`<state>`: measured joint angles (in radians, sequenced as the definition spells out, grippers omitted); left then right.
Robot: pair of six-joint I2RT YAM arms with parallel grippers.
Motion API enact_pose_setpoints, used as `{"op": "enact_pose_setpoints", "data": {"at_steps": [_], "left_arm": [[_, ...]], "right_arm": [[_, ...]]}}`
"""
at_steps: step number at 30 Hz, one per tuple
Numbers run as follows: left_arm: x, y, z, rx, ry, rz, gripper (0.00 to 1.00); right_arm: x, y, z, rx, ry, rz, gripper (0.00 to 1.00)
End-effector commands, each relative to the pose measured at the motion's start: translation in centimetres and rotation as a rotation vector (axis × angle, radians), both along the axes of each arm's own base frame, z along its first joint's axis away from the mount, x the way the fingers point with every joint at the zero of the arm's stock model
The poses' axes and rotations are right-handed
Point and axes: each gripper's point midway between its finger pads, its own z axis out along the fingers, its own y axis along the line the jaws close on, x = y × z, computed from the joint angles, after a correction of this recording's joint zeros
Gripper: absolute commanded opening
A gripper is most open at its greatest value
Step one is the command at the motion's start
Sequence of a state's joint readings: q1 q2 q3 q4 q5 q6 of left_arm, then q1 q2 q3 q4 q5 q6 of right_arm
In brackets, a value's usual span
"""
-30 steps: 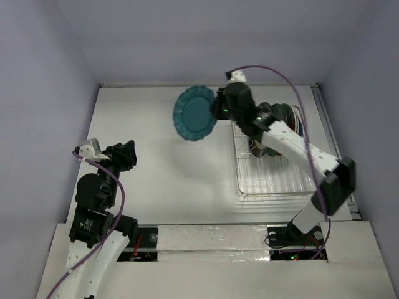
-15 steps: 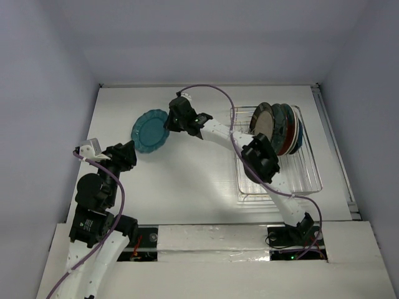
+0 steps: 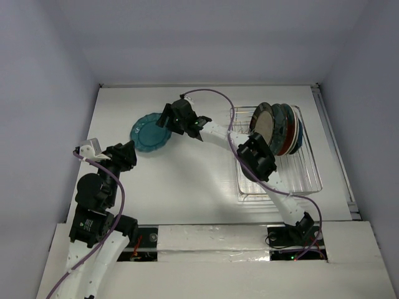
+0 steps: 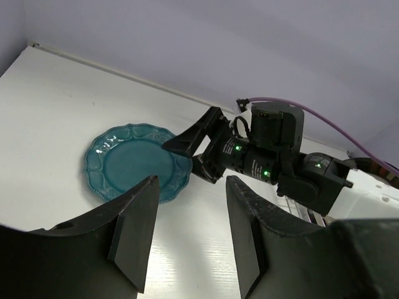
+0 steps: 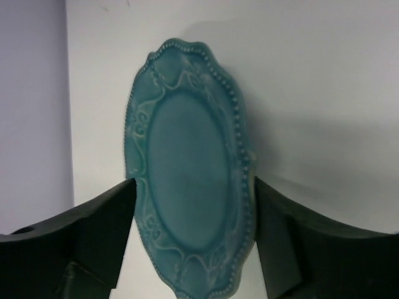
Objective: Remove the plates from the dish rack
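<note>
A teal plate (image 3: 149, 132) (image 4: 134, 163) (image 5: 187, 180) with a beaded scalloped rim lies tilted on the white table, left of centre. My right gripper (image 3: 166, 119) (image 4: 181, 157) (image 5: 195, 187) is open at the plate's right edge, one finger on each side of the rim and neither gripping it. The chrome wire dish rack (image 3: 293, 177) stands on the right. Several plates (image 3: 277, 128) stand upright at its far end, a cream one in front. My left gripper (image 3: 124, 154) (image 4: 191, 180) hovers open and empty nearer than the teal plate.
The right arm's forearm (image 3: 218, 132) reaches across from the rack to the teal plate, and its purple cable (image 3: 215, 99) loops above it. Grey walls close off the far, left and right sides of the table (image 3: 187, 174).
The right arm carried the teal plate from beside the rack leftward and down onto the table, then opened its jaws and let it go. The left arm has not moved.
</note>
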<state>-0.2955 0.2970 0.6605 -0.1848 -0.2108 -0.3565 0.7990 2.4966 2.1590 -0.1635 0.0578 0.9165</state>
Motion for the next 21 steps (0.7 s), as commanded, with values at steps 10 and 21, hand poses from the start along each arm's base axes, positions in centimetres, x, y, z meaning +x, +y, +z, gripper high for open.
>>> {"op": "enact_pose_setpoints", "data": {"at_steps": [10, 21], "left_arm": [[0.4, -0.3, 0.2, -0.003, -0.014, -0.010, 0.44], [0.3, -0.3, 0.1, -0.006, -0.012, -0.011, 0.44]], "right_arm": [[-1.3, -1.3, 3.1, -0.015, -0.046, 0.016, 1.00], [-3.7, -8.8, 10.7, -0.137, -0.231, -0.067, 0.90]]}}
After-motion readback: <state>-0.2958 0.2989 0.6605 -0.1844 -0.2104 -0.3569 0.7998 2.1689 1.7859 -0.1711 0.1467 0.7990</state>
